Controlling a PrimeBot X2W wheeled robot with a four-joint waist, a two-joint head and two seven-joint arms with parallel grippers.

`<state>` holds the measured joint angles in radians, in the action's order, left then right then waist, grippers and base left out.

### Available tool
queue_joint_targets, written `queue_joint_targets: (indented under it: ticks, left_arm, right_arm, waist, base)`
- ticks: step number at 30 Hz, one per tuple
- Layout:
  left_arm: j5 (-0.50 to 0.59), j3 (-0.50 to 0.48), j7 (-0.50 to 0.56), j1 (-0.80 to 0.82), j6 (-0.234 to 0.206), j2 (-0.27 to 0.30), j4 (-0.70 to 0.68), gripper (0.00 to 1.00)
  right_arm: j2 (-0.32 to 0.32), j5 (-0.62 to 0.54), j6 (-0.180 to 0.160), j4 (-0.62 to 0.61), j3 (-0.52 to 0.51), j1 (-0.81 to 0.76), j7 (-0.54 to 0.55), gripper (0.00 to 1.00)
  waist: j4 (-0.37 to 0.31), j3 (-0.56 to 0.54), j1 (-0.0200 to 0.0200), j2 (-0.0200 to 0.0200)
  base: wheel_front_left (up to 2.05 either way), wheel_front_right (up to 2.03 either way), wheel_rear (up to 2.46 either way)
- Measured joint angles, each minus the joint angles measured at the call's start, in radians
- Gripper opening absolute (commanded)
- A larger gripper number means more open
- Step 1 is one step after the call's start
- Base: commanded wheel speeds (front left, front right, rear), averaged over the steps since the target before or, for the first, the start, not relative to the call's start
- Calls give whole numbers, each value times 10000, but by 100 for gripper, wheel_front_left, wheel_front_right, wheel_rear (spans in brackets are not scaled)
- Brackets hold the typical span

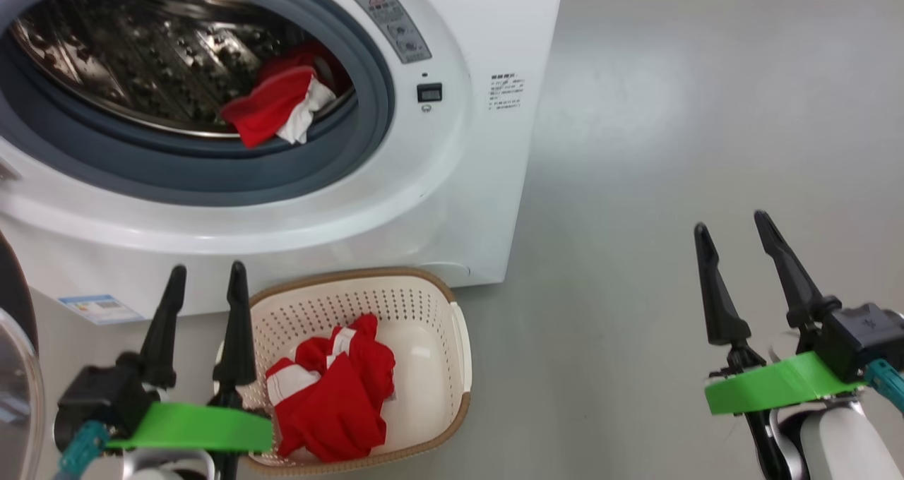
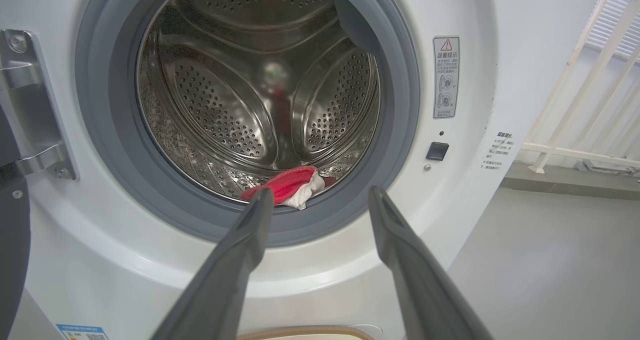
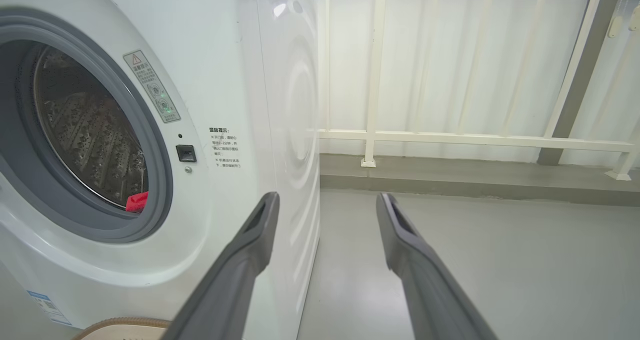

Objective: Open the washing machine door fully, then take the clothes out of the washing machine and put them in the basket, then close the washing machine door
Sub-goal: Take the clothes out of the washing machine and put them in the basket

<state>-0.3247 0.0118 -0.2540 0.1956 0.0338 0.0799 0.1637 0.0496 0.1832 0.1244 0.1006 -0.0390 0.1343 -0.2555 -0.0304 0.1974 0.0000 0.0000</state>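
Observation:
The washing machine (image 1: 459,183) stands with its mouth uncovered. Its door (image 1: 14,303) is swung out at the far left, where only an edge of black rim and glass shows. A piece of the red and white clothes (image 1: 275,106) lies at the drum's front lip, also seen as a red cloth (image 2: 290,182) in the left wrist view. More red clothes (image 1: 332,395) lie in the cream basket (image 1: 462,346) on the floor before the machine. My left gripper (image 1: 207,268) is open and empty at the basket's left side, aimed at the drum. My right gripper (image 1: 731,222) is open and empty over bare floor to the right.
Grey floor (image 1: 671,113) stretches to the right of the machine. A white railing (image 3: 370,80) on a low ledge runs behind it. The door hinge (image 2: 30,105) is bolted to the machine's front left of the drum.

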Motion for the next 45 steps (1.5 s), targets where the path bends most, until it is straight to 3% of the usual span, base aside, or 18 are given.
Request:
queue_joint_targets:
  ticks: [6, 19, 45]
  left_arm:
    - [405, 6, 0, -852, -263, 92, -63, 100]
    - [318, -61, 48, -2029, -349, 115, -21, 100]
    - [228, 424, 236, -2339, -245, 339, 286, 100]
  right_arm:
    - [-13, 8, -2, 17, -73, -425, 0, 100]
    - [-46, 96, 0, 132, -6, -1358, 0, 100]
    - [-77, 0, -2, -4, 203, -1745, 0, 100]
  waist:
    - [-53, -492, 0, 1]
    - [-270, -1796, 0, 0]
    - [40, -2091, 0, 0]
  base:
    - [0, 0, 0]
    - [0, 0, 0]
    - [0, 0, 0]
